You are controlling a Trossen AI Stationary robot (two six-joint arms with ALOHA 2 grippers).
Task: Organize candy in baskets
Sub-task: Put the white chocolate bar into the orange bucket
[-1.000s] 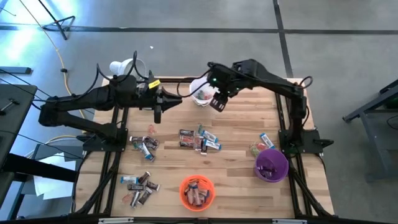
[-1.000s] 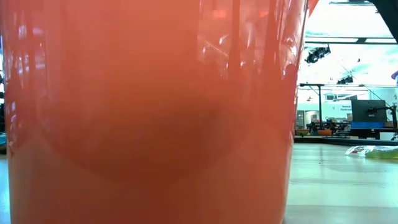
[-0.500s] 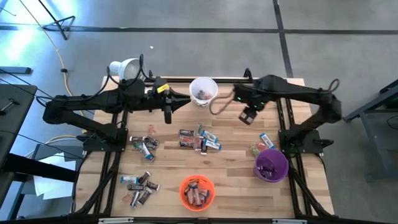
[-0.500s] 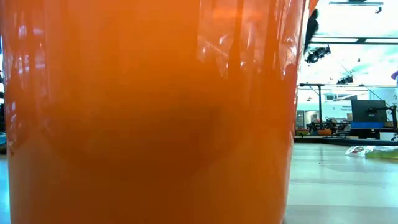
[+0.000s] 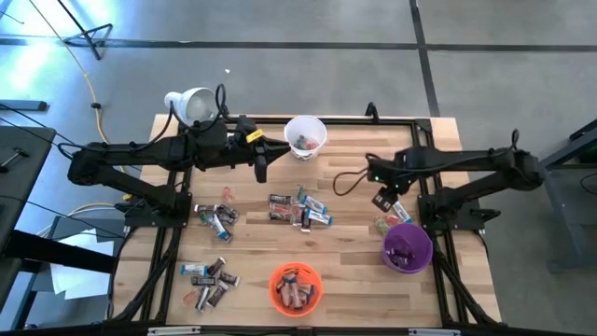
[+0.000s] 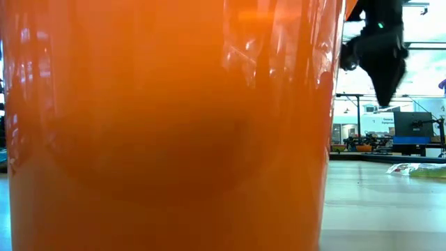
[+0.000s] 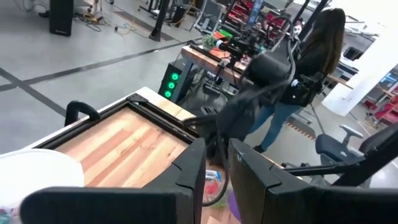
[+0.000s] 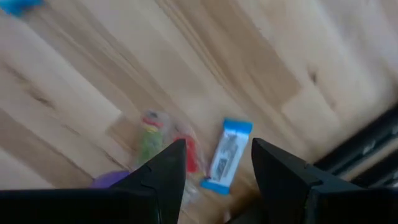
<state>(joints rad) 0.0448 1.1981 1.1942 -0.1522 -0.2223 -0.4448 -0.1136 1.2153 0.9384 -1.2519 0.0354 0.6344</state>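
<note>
We saw the left tool (image 5: 260, 174) hovering above the surface (image 5: 354, 261) left of the white basket (image 5: 305, 135), its fingers nearly clenched with nothing between them. Candy (image 5: 299, 209) lay scattered mid-surface, with more in the orange basket (image 5: 296, 287) at the near edge. The right tool (image 5: 383, 202) hung released over a blue-silver bar (image 8: 227, 155), just beyond the purple basket (image 5: 407, 246).
</note>
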